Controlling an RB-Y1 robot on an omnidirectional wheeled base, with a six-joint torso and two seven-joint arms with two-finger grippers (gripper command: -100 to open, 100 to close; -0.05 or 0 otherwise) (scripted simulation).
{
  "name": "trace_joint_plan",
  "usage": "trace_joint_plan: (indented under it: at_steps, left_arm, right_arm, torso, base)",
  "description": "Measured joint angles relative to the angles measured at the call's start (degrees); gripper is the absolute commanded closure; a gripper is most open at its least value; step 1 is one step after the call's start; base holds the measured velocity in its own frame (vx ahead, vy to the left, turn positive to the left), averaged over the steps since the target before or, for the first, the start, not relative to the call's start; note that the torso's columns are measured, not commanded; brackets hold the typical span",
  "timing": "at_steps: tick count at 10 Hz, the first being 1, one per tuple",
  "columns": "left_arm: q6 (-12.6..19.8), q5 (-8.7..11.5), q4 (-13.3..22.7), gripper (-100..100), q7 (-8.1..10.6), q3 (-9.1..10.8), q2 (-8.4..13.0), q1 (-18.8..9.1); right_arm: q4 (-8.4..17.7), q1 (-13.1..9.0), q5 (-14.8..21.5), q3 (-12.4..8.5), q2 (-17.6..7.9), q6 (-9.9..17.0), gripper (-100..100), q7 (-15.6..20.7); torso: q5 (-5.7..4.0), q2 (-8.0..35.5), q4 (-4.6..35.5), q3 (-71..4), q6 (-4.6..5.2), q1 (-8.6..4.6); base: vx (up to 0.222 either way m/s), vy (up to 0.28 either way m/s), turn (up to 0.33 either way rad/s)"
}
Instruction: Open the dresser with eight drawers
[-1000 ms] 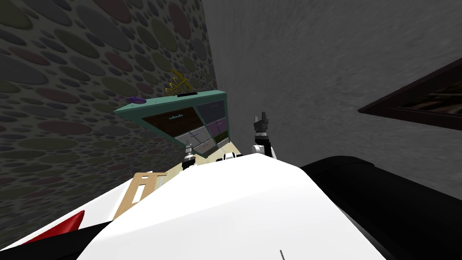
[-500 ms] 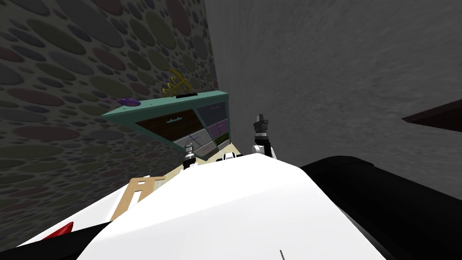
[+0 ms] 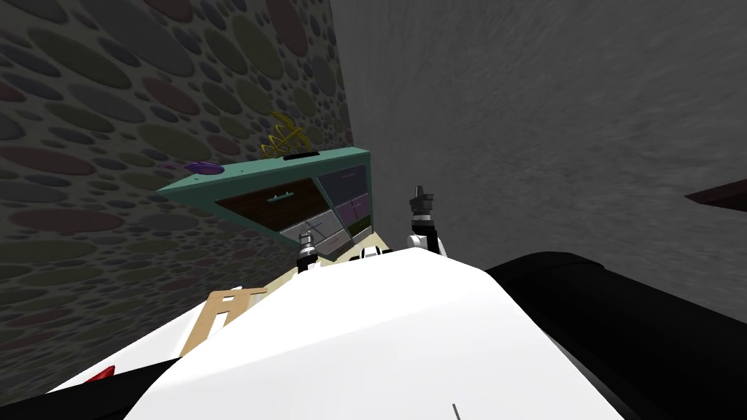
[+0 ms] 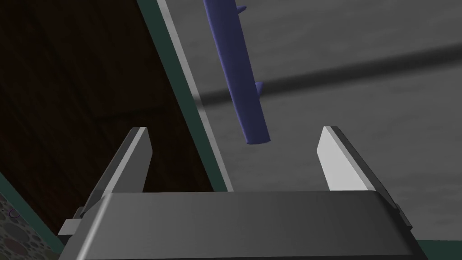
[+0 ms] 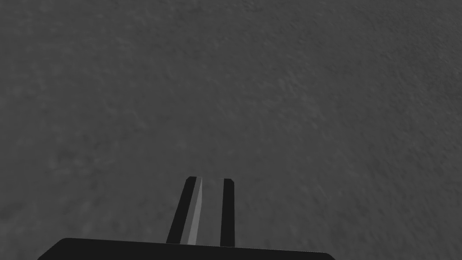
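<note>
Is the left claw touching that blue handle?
Apart. The left wrist view shows grey drawer front between the blue handle and each finger of the left gripper.

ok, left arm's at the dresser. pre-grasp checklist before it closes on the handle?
1. Left gripper open: ok, fingers wide apart.
2. Blue handle lined up with the gap: ok, its near end sits between the fingers and the bar runs across the closing direction.
3. Handle deep enough in the gap to close on: cannot tell, just its end reaches fingertip level.
4. Right target: ok, the handle is on a grey drawer front of the teal dresser.
5. One finger clear of the brown drawer front: cannot tell, it overlaps that front in the wrist view.
6. Right gripper out of the way: ok, shut, held right of the dresser.
</note>
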Motion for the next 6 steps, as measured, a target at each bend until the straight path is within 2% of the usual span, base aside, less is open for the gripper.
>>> trace_joint_plan:
  at_steps: [1,3,6]
  left_arm:
    - [0.2,0.0,-0.1,100,0.02,0.01,0.0,0.0]
    - [-0.8,-0.1,0.7,100,-0.18,-0.2,-0.3,0.1]
    - [0.2,-0.1,-1.3,100,0.14,-0.61,-0.4,1.2]
  right_arm:
    - [0.0,0.0,0.0,0.0,0.0,0.0,0,0.0]
    - [0.0,0.0,0.0,0.0,0.0,0.0,0,0.0]
    - [0.0,0.0,0.0,0.0,0.0,0.0,0,0.0]
  torso:
    - [-0.02,0.2,0.0,0.1,-0.01,-0.08]
    - [-0.08,0.5,0.1,0.3,0.04,-0.14]
    - [-0.2,0.8,0.3,0.5,-0.05,-0.28]
  base:
    - [-0.051,-0.019,0.044]
    - [-0.066,-0.031,0.009]
    - [-0.168,-0.09,0.003]
